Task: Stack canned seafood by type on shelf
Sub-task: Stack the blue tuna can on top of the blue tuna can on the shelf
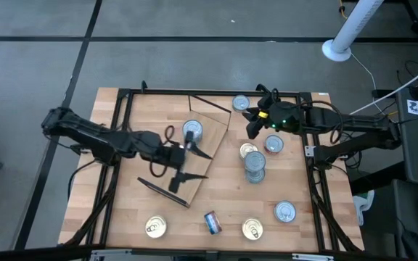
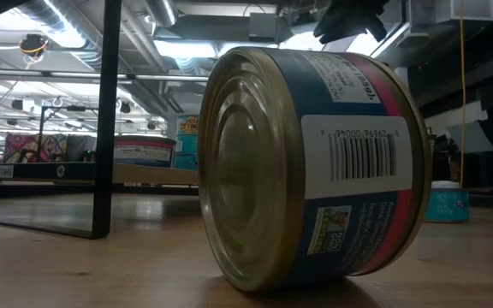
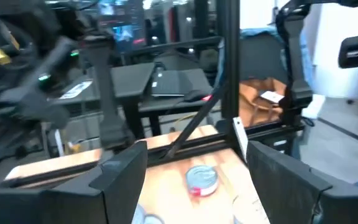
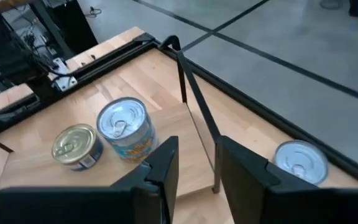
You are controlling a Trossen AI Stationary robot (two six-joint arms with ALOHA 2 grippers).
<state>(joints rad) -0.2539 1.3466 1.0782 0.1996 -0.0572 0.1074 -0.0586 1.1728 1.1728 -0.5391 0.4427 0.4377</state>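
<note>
The shelf (image 1: 202, 156), a light plywood board with dark bars, lies askew on the slatted table. A silver-topped can (image 4: 124, 127) and a gold-lidded can (image 4: 76, 146) stand on it. Other canned seafood stands around: a silver can (image 1: 241, 103) at the far edge, a gold one (image 1: 249, 151), a red-labelled one (image 1: 273, 144) and a short stack (image 1: 255, 167). My left gripper (image 1: 198, 165) hovers open, high above the board and pointing right; the red-labelled can (image 3: 202, 180) shows far beyond its fingers. My right gripper (image 4: 199, 168) hangs above the far right of the table, slightly open with nothing between its fingers.
Near the front edge stand two gold cans (image 1: 155, 227) (image 1: 252, 229) and a silver one (image 1: 285, 212). A blue-red can (image 2: 315, 162) lies on its side there. A dark metal frame (image 1: 122, 94) rings the table, with an upright post (image 2: 105, 120).
</note>
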